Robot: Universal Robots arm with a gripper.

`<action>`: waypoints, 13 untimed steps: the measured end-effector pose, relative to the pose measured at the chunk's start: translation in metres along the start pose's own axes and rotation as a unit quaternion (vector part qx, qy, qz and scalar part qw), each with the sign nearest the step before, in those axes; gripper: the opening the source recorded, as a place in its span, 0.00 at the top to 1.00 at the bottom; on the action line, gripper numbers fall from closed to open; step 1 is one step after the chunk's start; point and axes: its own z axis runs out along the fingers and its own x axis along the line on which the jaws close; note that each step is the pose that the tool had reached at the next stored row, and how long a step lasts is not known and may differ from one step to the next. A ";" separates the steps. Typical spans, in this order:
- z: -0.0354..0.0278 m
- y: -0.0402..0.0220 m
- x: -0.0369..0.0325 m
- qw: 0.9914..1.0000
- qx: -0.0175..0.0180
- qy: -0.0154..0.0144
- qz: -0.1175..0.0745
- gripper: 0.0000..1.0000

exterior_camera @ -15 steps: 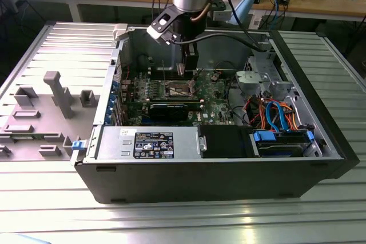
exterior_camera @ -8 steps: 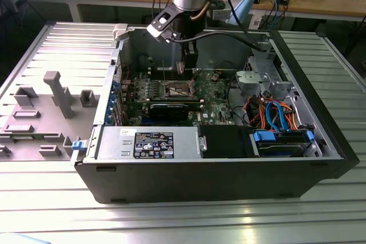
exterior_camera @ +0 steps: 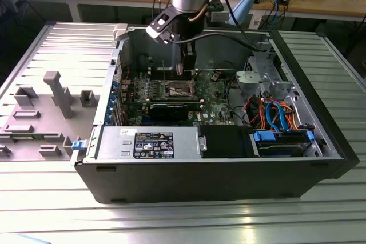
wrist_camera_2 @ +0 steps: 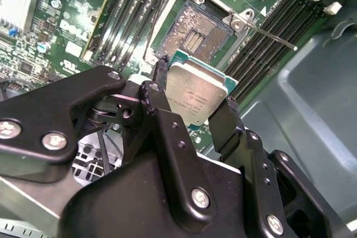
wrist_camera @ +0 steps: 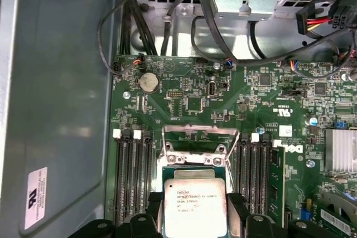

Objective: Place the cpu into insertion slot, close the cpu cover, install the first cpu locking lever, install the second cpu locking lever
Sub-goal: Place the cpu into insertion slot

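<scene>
My gripper is shut on the cpu, a small square chip with a silvery top and green rim, pinched by its two opposite edges between black fingers. The chip hangs tilted just above the insertion slot, whose brownish contact field lies bare. In the first wrist view the cpu sits over the slot, and the silver cpu cover stands swung open beyond it. A thin locking lever sticks out beside the socket. In the exterior view the gripper reaches down into the open computer case over the socket.
Long memory slots flank the socket on both sides. A black graphics card, the grey-labelled power supply and a drive cage with coloured cables crowd the case. A grey fixture lies at the exterior view's left.
</scene>
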 end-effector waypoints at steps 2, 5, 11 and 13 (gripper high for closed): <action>0.0018 -0.0012 0.0001 1.000 0.000 -0.007 0.002 0.45; 0.0082 -0.0050 0.0003 1.000 0.000 -0.008 0.004 0.45; 0.0186 -0.0073 0.0006 1.000 0.000 -0.008 0.005 0.45; 0.0219 -0.0080 0.0006 1.000 0.000 -0.008 0.005 0.45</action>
